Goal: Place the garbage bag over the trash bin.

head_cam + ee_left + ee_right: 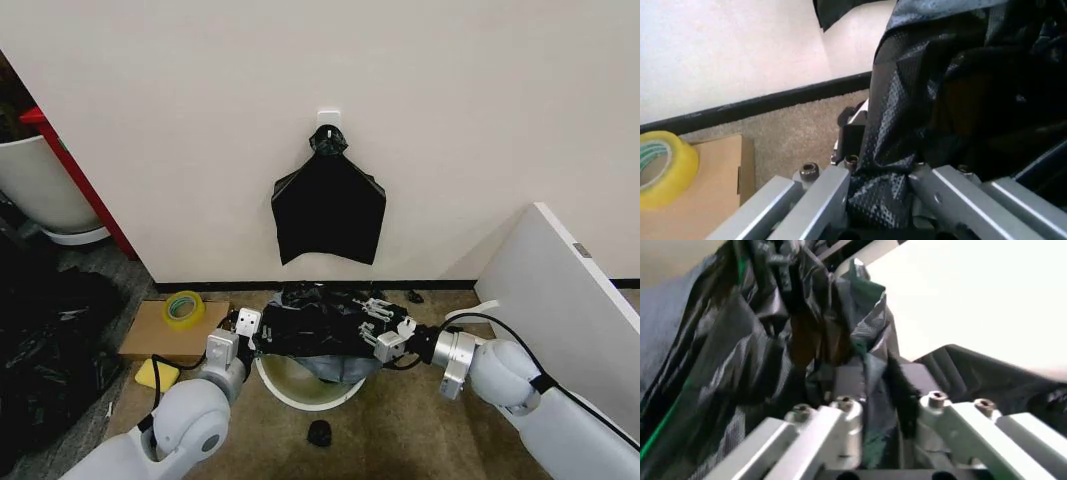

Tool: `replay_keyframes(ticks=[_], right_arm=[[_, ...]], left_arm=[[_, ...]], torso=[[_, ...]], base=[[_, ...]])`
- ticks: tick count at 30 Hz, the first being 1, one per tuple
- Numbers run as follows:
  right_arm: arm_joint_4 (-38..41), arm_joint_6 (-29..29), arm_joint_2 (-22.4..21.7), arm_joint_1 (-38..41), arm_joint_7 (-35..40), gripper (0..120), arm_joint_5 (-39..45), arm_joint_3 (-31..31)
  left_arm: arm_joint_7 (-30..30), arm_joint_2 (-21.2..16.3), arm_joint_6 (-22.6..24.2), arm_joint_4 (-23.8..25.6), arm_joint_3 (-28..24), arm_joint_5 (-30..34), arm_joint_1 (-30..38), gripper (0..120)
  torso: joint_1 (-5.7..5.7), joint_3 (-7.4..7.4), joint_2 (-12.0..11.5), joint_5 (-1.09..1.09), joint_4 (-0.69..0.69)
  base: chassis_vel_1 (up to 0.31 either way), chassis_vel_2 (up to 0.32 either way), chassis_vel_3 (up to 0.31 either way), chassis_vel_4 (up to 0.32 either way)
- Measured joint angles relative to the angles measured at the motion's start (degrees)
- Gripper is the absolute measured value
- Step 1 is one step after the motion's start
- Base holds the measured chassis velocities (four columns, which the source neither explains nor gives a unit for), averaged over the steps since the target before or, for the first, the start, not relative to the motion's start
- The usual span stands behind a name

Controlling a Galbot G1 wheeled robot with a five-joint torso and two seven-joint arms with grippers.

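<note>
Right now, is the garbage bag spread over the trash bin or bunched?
Partly spread: the garbage bag hangs stretched between left gripper and right gripper, covering only the trash bin's far rim.

No text, label, brand, number or sign can be read anywhere. The yellow tape roll (659, 167) carries green marks on its inner ring (too blurred to make out as letters). The white board (560, 300) has a small grey tag near its top edge, and whatever is on it is too small to tell. The white squares on the left gripper (246, 322) show only dark dots, not characters.
</note>
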State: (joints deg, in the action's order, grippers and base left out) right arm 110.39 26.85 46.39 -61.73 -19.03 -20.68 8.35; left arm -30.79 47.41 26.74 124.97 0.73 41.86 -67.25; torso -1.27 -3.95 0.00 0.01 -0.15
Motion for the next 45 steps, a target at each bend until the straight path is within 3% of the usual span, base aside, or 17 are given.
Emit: replay_keyframes(ticks=[2,6,11,12,19,27,32,33,35,39,41,43,45], right_arm=[[-0.2,-1.1,-0.3,0.5,-1.3,1,6.0,-0.6],[-0.4,-4.8,-0.9,1.5,-2.3,0,15.6,-1.9],[-1.3,-13.2,-1.4,3.9,-1.3,0,33.9,-3.7],[-1.3,-13.2,-1.4,3.9,-1.3,0,33.9,-3.7],[-4.4,-20.9,-1.5,4.5,4.8,0,42.8,-3.4],[-6.6,-23.7,-0.4,4.5,8.9,0,44.8,-3.4],[-11.4,-20.3,0.0,4.3,7.7,0,43.1,-3.0],[-14.9,-16.2,0.1,4.4,5.0,0,42.7,-2.7],[-15.6,-15.3,0.2,4.4,4.4,0,42.6,-2.6],[-23.0,-3.1,2.1,4.7,2.3,0,34.9,-2.5],[-25.0,0.7,3.2,4.8,3.9,6,29.5,-2.6],[-25.3,1.1,3.4,4.8,4.3,10,28.5,-2.6],[-25.5,0.8,4.1,4.1,9.9,21,26.6,-2.9]], left_arm=[[0.0,-0.3,0.0,0.2,-0.4,-0.6,-0.1,1],[0.8,-0.9,-0.7,0.4,-1.1,-2.1,-0.6,1],[5.2,-2.6,-6.1,0.0,-1.8,-9.7,-1.8,1],[5.2,-2.6,-6.1,0.0,-1.8,-9.7,-1.8,1],[14.0,-5.8,-18.8,-3.8,-1.3,-23.1,-2.4,1],[17.5,-5.9,-24.6,-4.9,0.2,-24.5,-2.0,1],[18.2,-4.6,-25.7,-5.4,3.2,-20.6,-1.0,1],[18.4,-4.4,-26.1,-5.8,4.3,-18.0,-0.3,1],[18.5,-4.3,-26.2,-5.8,4.5,-17.5,-0.1,1],[18.3,-3.4,-26.3,-5.9,5.6,-11.3,1.4,1],[18.5,-2.9,-25.9,-5.9,5.5,-9.7,1.5,1],[18.5,-2.8,-25.8,-5.9,5.5,-9.3,1.5,1],[18.1,-2.2,-25.2,-5.7,5.6,-7.6,1.5,1]], torso=[[0.00,0.00,0.0,0.00,0.00],[0.00,0.00,0.0,0.00,0.00],[0.00,0.00,0.0,0.00,0.01],[0.00,0.00,0.0,0.00,0.01],[0.00,0.00,0.0,0.00,0.00],[0.00,0.00,0.0,0.00,0.00],[0.00,0.00,0.0,-0.01,0.01],[-0.01,0.00,0.0,0.01,0.00],[-0.01,0.00,0.0,0.01,0.00],[0.00,0.02,0.0,-0.01,-0.01],[-0.02,-0.01,0.0,0.02,-0.01],[-0.01,-0.01,0.0,0.02,0.01],[-0.01,0.00,0.0,0.01,0.02]], base=[[0.000,0.000,0.000,0.000],[0.000,0.000,0.000,0.000],[0.000,0.000,0.000,0.000],[0.000,0.000,0.000,0.000],[0.000,0.000,0.000,0.000],[0.000,0.000,0.000,0.000],[0.000,0.000,0.000,0.000],[0.000,0.000,0.000,0.000],[0.000,0.000,0.000,0.000],[0.000,0.000,0.000,0.000],[0.000,0.000,0.000,0.000],[0.000,0.000,0.000,0.000],[0.000,0.000,0.000,0.000]])
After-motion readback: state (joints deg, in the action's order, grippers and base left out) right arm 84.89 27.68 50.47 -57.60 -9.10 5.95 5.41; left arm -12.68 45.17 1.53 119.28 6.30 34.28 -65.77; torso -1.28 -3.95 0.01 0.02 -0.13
